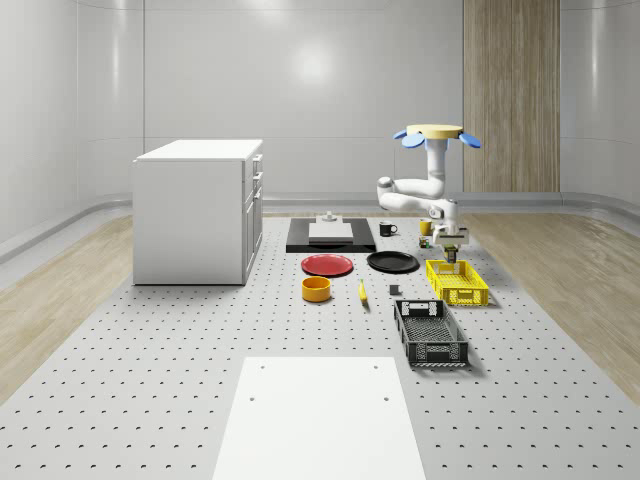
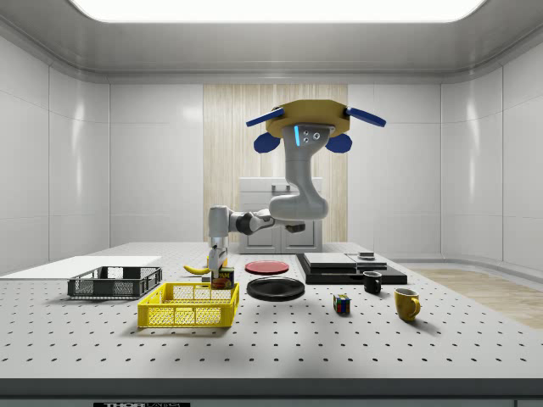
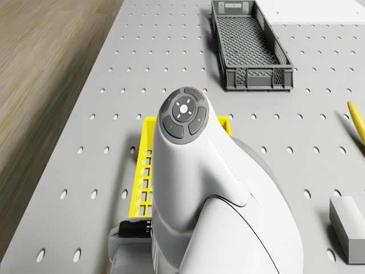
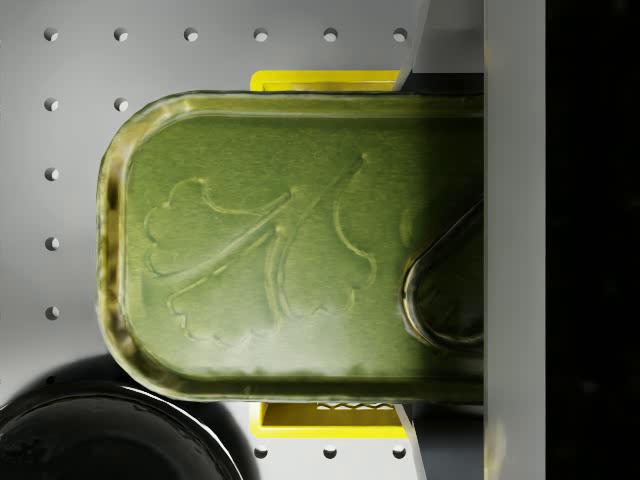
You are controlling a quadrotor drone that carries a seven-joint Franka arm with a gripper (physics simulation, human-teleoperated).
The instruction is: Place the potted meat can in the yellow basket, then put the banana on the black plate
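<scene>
Drone (image 2: 307,125) hovers above the surface (image 1: 200,350), beyond the yellow basket's (image 1: 457,281) far end, arm reaching down toward it. Tool (image 2: 218,262) is clamped on the potted meat can (image 2: 225,278), which hangs at the basket's far end, low over the rim. Banana (image 1: 362,291) lies on the surface near the orange bowl (image 1: 316,289), apart from the black plate (image 1: 392,262).

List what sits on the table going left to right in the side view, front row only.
Black crate → yellow basket with the potted meat can at its far right end → black plate → small cube → yellow mug.
</scene>
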